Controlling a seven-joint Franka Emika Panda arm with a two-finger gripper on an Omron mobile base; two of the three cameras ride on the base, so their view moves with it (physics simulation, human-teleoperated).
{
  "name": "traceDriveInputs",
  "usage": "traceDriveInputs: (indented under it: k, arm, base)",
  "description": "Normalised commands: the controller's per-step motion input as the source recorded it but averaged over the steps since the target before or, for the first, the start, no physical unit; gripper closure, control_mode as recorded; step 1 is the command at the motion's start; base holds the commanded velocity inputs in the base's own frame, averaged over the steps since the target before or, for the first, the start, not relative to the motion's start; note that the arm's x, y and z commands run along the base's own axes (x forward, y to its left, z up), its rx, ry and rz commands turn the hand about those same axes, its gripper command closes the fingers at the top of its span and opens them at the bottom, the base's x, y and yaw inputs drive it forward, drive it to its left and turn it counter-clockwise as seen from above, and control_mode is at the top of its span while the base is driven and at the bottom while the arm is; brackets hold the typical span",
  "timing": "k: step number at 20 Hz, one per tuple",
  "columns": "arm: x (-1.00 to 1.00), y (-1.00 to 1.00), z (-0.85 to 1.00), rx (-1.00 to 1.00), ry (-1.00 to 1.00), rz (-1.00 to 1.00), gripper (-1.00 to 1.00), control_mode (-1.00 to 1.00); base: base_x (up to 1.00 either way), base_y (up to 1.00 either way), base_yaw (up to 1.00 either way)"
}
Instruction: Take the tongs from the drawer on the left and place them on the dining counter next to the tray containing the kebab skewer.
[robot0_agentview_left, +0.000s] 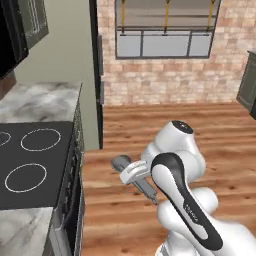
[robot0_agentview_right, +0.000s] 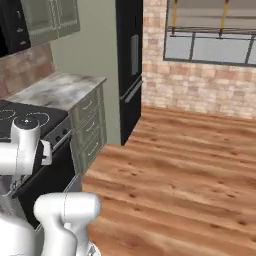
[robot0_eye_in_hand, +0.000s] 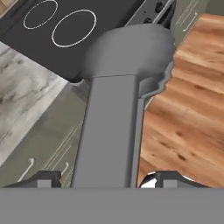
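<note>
The tongs (robot0_eye_in_hand: 113, 109) are a long grey metal piece running up the hand view from between my fingertips (robot0_eye_in_hand: 43, 178), with the wide gripping end at the top. In the left base view the tongs (robot0_agentview_left: 120, 163) hang in the air over the wooden floor, just right of the stove. My gripper (robot0_agentview_left: 134, 175) is shut on the tongs around their middle. Sage-green drawer fronts (robot0_eye_in_hand: 48, 144) with slim silver handles show below the counter edge; I cannot tell which one is the task's drawer. The dining counter, the tray and the kebab skewer are out of view.
A black cooktop (robot0_agentview_left: 30, 165) with white rings lies left of the arm, set in a marble counter (robot0_agentview_left: 45, 100). A narrow stack of green drawers (robot0_agentview_right: 90, 125) and a tall black appliance (robot0_agentview_right: 130, 60) stand beyond it. Open wooden floor (robot0_agentview_right: 175, 165) stretches to a brick wall (robot0_agentview_left: 165, 80).
</note>
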Motion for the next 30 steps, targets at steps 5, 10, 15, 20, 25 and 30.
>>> traceDriveInputs:
  k: [5,10,15,20,25,30]
  arm:
    - [0.00,0.00,0.00,0.00,0.00,0.00,1.00,1.00]
    - [0.00,0.00,0.00,0.00,0.00,0.00,1.00,1.00]
    - [0.00,0.00,0.00,0.00,0.00,0.00,1.00,1.00]
    - [0.00,0.00,0.00,0.00,0.00,0.00,1.00,1.00]
    - [0.00,0.00,0.00,0.00,0.00,0.00,1.00,1.00]
    - [0.00,0.00,0.00,0.00,0.00,0.00,1.00,1.00]
  base:
    - [0.00,0.00,-1.00]
    - [0.03,0.02,-1.00]
    - [0.30,0.19,-1.00]
    - [0.81,0.50,-0.86]
    - [1.00,0.89,-0.55]
    - [0.91,0.62,-0.42]
